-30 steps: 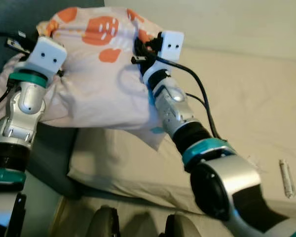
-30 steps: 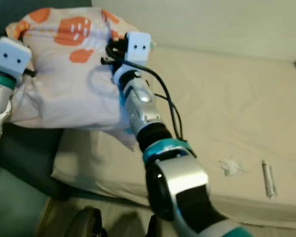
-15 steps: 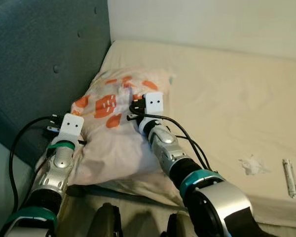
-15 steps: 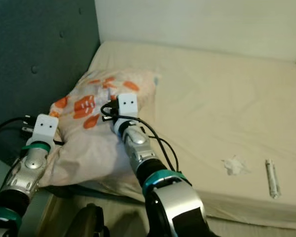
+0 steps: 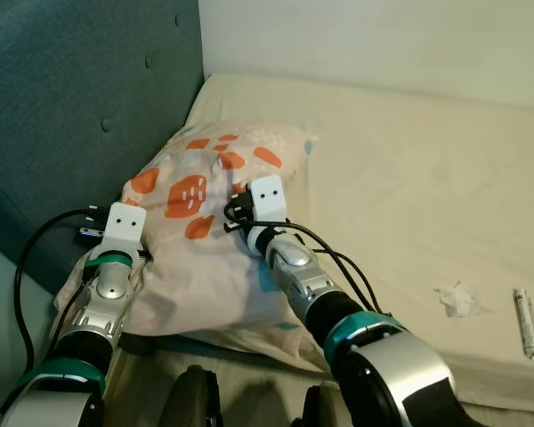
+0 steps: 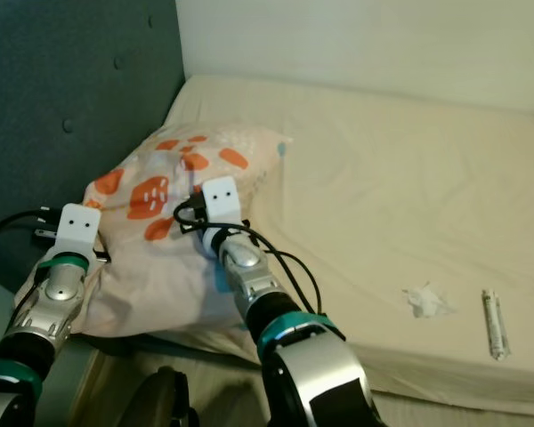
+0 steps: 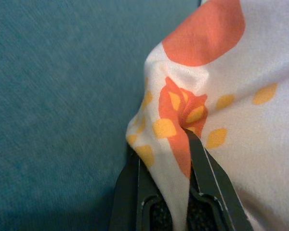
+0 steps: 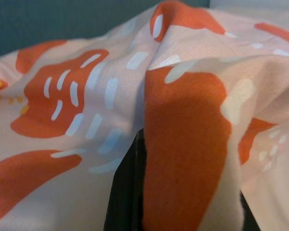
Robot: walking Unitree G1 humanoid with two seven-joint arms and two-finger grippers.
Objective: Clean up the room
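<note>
Pinching soft, puffy printed pillow [image 5: 215, 233]

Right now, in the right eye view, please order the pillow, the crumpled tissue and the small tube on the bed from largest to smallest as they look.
1. pillow, by far the largest.
2. and 3. crumpled tissue and small tube: too alike to rank; the tube looks longer, the tissue wider.

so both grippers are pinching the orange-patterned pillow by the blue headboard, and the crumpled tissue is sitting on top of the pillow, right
Not quite. The crumpled white tissue lies on the cream mattress sheet, well apart from the pillow, as the left eye view shows. The rest holds: the left gripper and the right gripper both pinch the orange-patterned pillow by the blue padded headboard.
</note>
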